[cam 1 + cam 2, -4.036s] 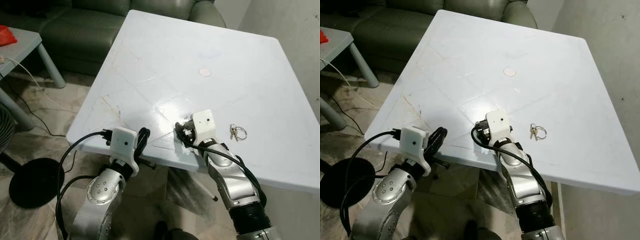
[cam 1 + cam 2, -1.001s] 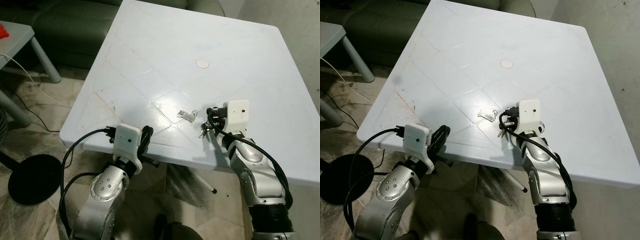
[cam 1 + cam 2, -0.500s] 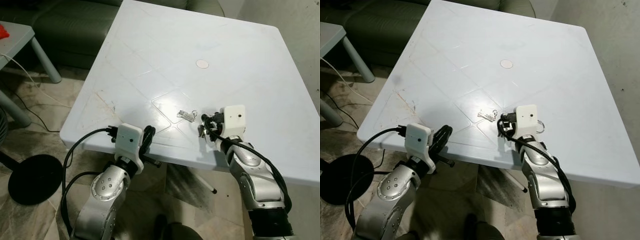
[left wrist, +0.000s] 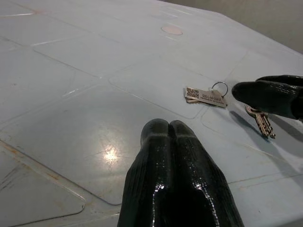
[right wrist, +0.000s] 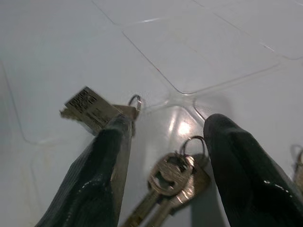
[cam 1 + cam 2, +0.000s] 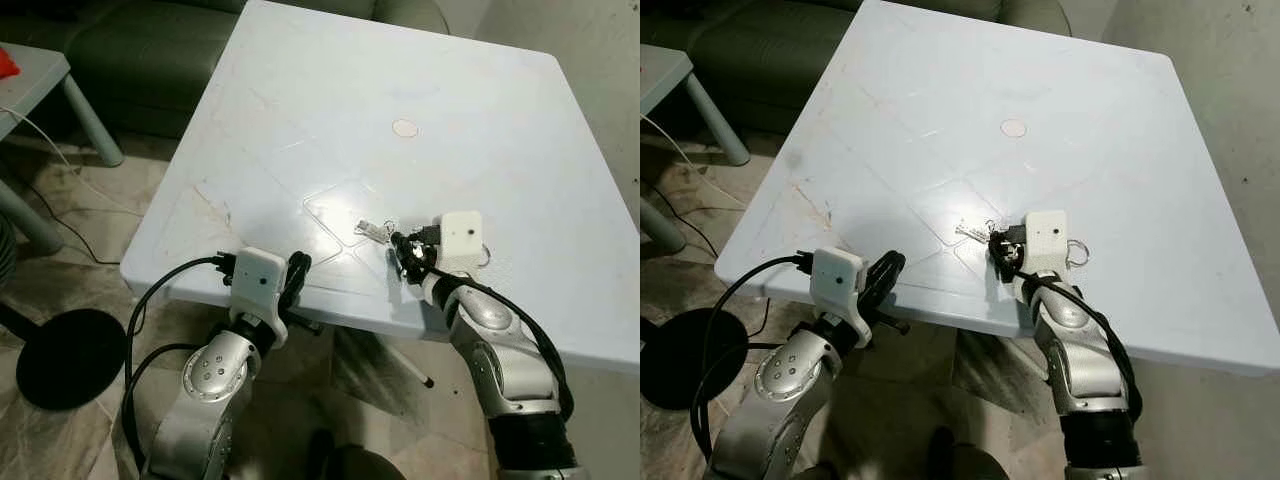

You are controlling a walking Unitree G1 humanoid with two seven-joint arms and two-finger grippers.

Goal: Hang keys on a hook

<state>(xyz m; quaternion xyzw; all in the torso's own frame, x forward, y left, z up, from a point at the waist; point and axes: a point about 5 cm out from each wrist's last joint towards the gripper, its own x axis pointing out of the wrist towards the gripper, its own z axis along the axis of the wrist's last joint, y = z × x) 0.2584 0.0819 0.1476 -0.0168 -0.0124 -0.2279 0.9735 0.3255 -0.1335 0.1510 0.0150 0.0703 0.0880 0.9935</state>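
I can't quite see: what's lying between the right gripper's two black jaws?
In the right wrist view, brass keys lie on the white table between the open right gripper, untouched.

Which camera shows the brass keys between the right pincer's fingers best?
The right wrist view: the keys lie large on the table inside the open right pincer. The left wrist view shows them small; the eye views barely show them.

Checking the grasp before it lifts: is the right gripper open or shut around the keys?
Open: the right gripper has its fingers spread either side of the keys lying on the table.
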